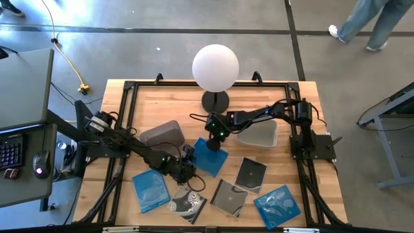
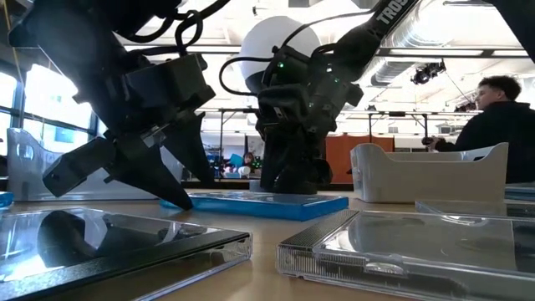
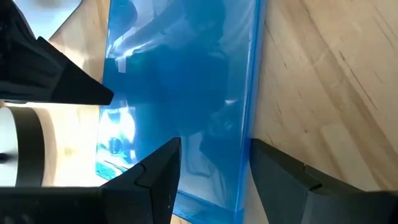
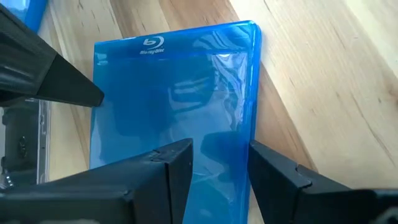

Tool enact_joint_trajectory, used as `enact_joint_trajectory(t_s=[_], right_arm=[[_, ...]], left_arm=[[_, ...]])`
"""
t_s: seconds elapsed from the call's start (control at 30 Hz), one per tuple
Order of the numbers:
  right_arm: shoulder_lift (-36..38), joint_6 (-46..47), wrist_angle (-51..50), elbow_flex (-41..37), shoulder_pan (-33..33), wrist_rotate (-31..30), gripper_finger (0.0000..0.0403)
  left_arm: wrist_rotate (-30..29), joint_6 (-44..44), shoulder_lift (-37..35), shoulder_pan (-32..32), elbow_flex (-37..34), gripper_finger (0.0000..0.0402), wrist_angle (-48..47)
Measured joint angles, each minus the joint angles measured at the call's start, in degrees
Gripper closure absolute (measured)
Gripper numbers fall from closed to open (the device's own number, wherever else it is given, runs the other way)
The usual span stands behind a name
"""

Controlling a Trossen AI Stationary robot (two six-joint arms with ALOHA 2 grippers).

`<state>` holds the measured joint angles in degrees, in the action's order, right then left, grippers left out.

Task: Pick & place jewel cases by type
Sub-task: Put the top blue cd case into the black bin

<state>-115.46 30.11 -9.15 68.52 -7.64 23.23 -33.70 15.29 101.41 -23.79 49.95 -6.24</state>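
both grippers, left gripper (image 1: 187, 169) and right gripper (image 1: 217, 139), jaws open, flank the centre blue jewel case (image 1: 211, 155): light, stiff, slick; likely best pinched at its edge.

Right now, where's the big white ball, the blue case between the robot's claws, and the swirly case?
White ball (image 1: 215, 67), high view: its top.
Middle blue case (image 1: 211, 156), high view: its flat lid.
Swirly case (image 1: 187, 203), high view: its patterned front.

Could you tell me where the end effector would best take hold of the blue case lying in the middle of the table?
Probably by a free edge: the blue case lies flat on the table, so only its thin rim offers purchase. Both end effectors, left and right, sit open at opposite ends.
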Motion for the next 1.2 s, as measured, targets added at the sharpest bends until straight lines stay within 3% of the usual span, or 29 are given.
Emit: enact_joint_trajectory(t_s=[0.3,0.67,1.2], right_arm=[[3.6,-0.6,0.2,-0.1,-0.5,-0.7,0.0265],[7.7,-3.4,0.9,0.1,-0.7,-3.0,0.0265],[7.7,-3.6,6.5,0.1,-0.5,-3.4,0.0265]], left_arm=[[-1.3,2.2,0.0,0.0,3.5,0.0220,-2.7],[-3.5,2.0,0.0,0.1,10.2,0.0220,-13.9],[-6.9,2.3,0.0,-0.7,10.5,0.0220,-16.4]])
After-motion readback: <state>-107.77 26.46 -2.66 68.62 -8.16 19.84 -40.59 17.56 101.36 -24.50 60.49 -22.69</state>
